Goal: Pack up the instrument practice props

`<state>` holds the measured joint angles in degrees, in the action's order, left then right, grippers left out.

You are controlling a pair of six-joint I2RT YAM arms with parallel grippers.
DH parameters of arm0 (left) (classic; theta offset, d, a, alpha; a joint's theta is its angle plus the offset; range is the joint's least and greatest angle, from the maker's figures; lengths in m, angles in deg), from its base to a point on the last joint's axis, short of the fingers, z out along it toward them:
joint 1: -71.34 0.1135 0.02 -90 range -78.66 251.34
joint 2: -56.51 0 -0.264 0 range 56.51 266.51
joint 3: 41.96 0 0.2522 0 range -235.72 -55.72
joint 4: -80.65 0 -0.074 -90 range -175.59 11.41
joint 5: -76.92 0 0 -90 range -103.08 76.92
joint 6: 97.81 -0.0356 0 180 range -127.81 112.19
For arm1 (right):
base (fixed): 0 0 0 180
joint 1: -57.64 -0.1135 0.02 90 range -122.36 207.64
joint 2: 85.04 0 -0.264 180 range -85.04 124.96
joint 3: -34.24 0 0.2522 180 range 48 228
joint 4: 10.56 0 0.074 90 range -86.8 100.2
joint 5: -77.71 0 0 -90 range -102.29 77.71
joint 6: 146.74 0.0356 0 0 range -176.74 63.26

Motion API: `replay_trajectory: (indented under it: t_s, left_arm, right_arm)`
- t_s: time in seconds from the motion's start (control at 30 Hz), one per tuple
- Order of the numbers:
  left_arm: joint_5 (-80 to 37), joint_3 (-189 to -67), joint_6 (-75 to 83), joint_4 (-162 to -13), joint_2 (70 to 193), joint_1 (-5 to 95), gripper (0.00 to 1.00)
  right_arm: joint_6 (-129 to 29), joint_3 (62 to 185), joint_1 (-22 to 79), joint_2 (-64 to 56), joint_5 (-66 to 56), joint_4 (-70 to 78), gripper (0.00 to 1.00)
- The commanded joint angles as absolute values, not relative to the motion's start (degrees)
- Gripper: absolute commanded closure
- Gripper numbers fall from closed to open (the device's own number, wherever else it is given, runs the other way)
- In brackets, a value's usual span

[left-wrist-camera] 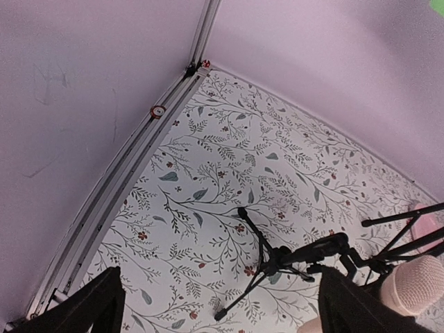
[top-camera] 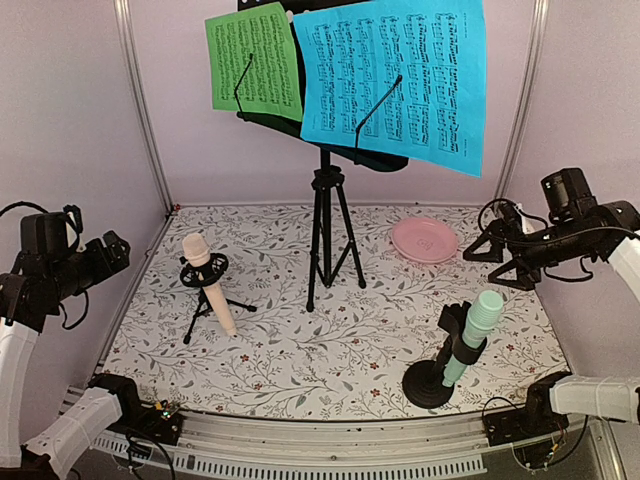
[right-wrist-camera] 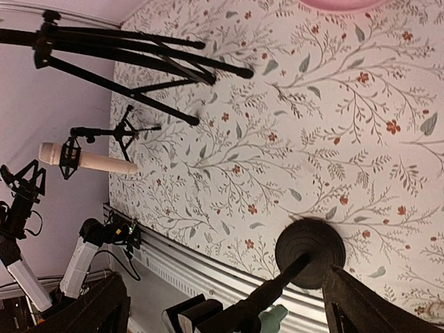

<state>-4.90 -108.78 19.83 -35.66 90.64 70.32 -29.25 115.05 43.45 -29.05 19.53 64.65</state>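
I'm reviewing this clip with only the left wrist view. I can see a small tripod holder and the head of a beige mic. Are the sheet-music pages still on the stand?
Observer: Yes. The green page and the blue page both hang on the black music stand, each behind a clip arm.
Operator: Where is the other mic?
Observer: The mint microphone sits tilted in a round-base holder at the near right of the table.
Operator: Is the right arm holding anything?
Observer: No. The right gripper is open and empty, raised to the right of the pink plate.
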Motion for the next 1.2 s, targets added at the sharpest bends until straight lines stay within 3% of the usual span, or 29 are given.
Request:
replay_trajectory:
  t_s: [0.0,0.27,0.73,1.17]
  left_arm:
    - [-4.65,-108.28,19.78,-36.81,90.86,69.93,0.03]
    - [-3.5,-108.28,20.44,-36.59,90.02,69.93,0.02]
    - [-1.74,-108.28,21.46,-36.22,89.27,69.98,0.03]
    - [-2.0,-108.19,21.41,-36.24,90.16,69.98,0.03]
  right_arm:
    - [-25.92,120.62,40.01,-22.58,17.31,76.86,0.01]
    - [-25.46,131.32,29.91,-10.86,18.77,81.31,0.01]
    - [-26.55,127.98,20.06,-6.68,21.43,81.37,0.15]
    - [-24.92,124.81,16.7,-9.32,15.43,81.35,0.05]
